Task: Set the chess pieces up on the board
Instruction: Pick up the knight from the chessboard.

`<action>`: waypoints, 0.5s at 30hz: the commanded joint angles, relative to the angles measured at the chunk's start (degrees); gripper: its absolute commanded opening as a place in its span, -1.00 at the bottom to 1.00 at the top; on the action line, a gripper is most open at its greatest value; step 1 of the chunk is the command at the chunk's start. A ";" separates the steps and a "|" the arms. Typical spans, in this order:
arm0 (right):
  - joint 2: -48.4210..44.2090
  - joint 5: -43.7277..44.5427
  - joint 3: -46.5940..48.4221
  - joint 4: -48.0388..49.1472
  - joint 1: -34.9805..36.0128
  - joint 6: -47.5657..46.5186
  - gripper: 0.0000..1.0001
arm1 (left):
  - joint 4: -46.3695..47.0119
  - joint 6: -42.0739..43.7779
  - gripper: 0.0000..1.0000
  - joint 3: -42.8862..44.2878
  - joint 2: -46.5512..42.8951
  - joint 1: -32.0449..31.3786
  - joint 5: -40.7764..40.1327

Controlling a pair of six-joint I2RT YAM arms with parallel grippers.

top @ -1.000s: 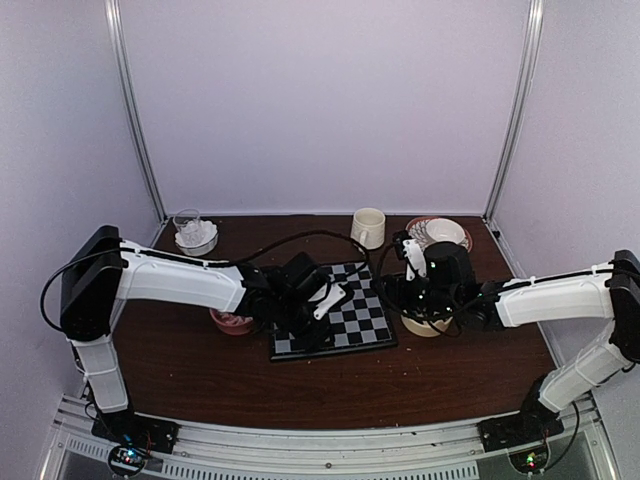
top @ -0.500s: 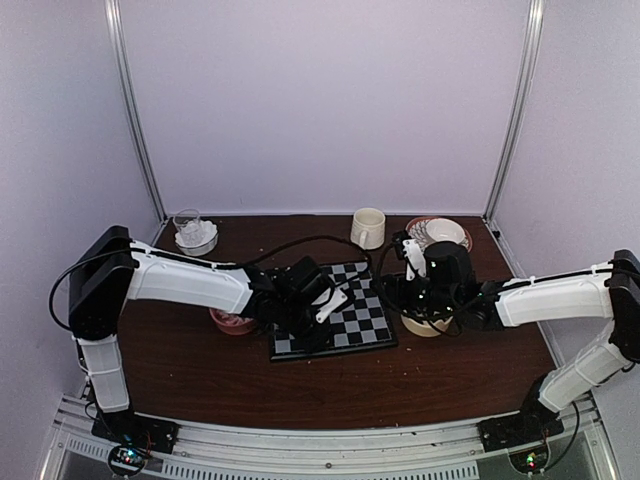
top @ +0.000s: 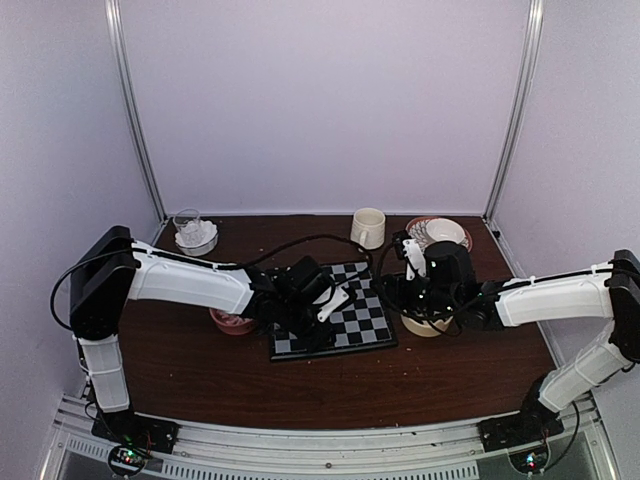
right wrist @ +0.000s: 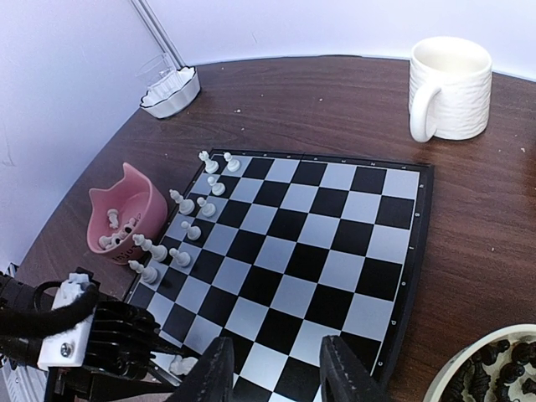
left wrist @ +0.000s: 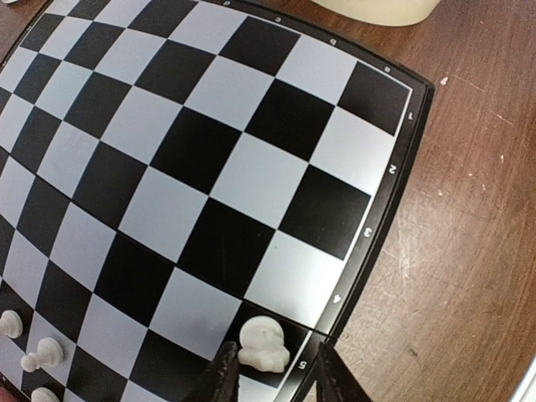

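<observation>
White chess piece [left wrist: 262, 343] sat on an edge square of the board [left wrist: 209, 167], seemingly upright, long axis vertical. Your left gripper [left wrist: 275, 364] straddled it, jaws parted, one finger touching. Your right gripper [right wrist: 275, 350] hovered open, empty.

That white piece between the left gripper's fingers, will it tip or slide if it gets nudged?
Probably tips easily: the white piece is small, its head about as wide as its base. Likely light, hard plastic, so it may skid on the smooth board rather than bend.
</observation>
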 commanded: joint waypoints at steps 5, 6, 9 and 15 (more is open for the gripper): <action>-0.26 -0.72 0.51 0.66 -0.58 0.36 -0.26 | 2.55 0.93 -0.46 1.16 0.49 -0.32 -1.27; -0.26 -0.72 0.51 0.64 -0.59 0.37 -0.26 | 2.54 0.92 -0.52 1.16 0.49 -0.30 -1.25; -0.17 -0.89 0.59 0.61 -0.59 0.36 -0.26 | 2.29 1.03 -0.60 1.25 0.50 -0.28 -1.25; -0.11 -1.07 0.60 0.60 -0.68 0.45 -0.26 | 2.01 1.07 -0.66 1.25 0.40 -0.32 -3.55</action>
